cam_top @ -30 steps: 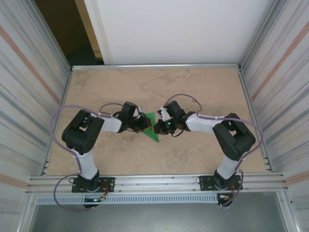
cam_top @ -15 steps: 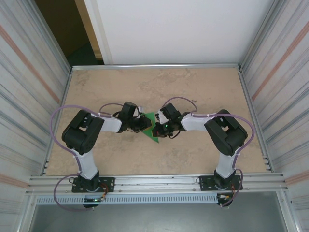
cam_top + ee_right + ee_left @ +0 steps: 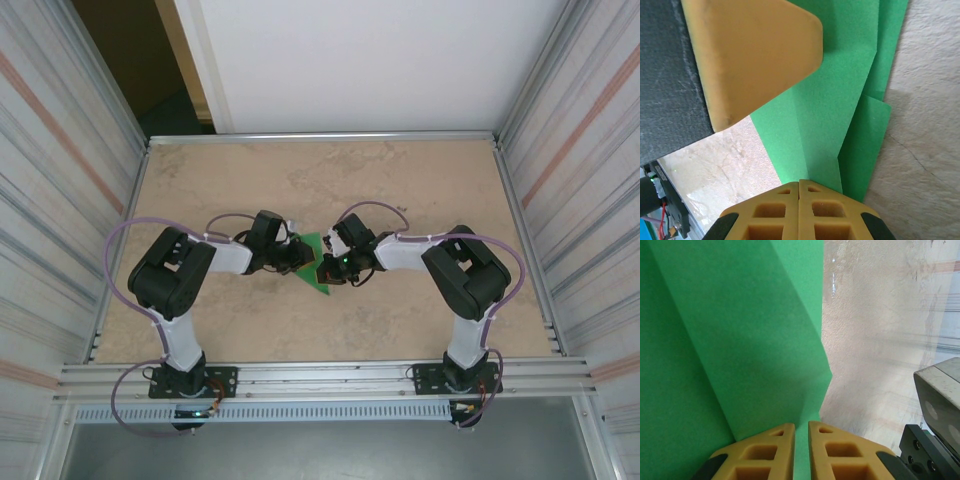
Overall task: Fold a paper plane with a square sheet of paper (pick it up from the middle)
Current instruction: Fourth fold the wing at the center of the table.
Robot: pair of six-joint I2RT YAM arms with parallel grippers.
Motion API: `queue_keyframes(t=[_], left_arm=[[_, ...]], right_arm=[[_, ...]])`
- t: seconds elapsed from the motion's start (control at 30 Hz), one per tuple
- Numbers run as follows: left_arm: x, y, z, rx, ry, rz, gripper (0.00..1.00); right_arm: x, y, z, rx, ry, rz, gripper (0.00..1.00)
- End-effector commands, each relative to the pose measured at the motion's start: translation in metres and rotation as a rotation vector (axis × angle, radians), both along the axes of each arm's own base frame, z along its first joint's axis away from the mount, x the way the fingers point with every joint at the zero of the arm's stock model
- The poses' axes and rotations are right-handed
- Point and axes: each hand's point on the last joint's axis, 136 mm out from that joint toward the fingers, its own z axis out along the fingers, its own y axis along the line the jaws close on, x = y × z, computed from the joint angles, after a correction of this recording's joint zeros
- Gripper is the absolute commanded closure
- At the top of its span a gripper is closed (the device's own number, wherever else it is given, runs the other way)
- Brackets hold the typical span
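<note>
The square sheet of paper point(image 3: 319, 277) is bright green and folded in layers to a pointed triangle, mid-table between both grippers. My left gripper point(image 3: 302, 255) comes from the left. In its wrist view its jaws point(image 3: 801, 427) are slightly open at the paper point(image 3: 740, 340), with green filling the narrow slit between them. My right gripper point(image 3: 326, 264) comes from the right. In the right wrist view it point(image 3: 799, 182) is shut, tips together against a crease of the paper point(image 3: 840, 100). A left finger point(image 3: 755, 55) hangs above the sheet there.
The beige tabletop point(image 3: 400, 190) is bounded by aluminium rails and striped side walls point(image 3: 60, 200). The right arm's grey and black housing point(image 3: 940, 405) sits close at the lower right of the left wrist view. Purple cables loop off both arms.
The right arm drew its elbow in and its gripper slid a little left onto the paper, shutting fully. The left arm and the paper have stayed put.
</note>
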Motion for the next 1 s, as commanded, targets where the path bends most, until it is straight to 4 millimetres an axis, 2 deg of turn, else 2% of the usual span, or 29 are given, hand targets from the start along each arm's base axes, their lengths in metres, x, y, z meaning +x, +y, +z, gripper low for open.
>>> queue_keyframes(t=[0.0, 0.17, 0.37, 0.43, 0.67, 0.97], left_arm=[[-0.027, 0.018, -0.035, 0.119, 0.128, 0.002, 0.84], [-0.027, 0.019, -0.036, 0.124, 0.129, 0.002, 0.84], [-0.028, 0.020, -0.039, 0.130, 0.137, 0.005, 0.84], [-0.029, 0.020, -0.040, 0.132, 0.140, 0.005, 0.84], [-0.028, 0.020, -0.041, 0.133, 0.140, 0.005, 0.84], [-0.030, 0.021, -0.042, 0.135, 0.146, 0.006, 0.84]], right_arm=[[-0.007, -0.007, -0.013, -0.036, 0.045, 0.010, 0.96], [-0.012, -0.004, -0.009, -0.014, 0.055, 0.028, 0.96], [-0.012, -0.003, 0.013, 0.029, 0.018, 0.036, 0.93], [-0.014, -0.005, 0.015, 0.025, 0.017, 0.040, 0.92], [-0.026, -0.010, 0.003, -0.005, 0.056, 0.054, 0.93], [-0.028, -0.012, -0.009, -0.035, 0.074, 0.052, 0.93]])
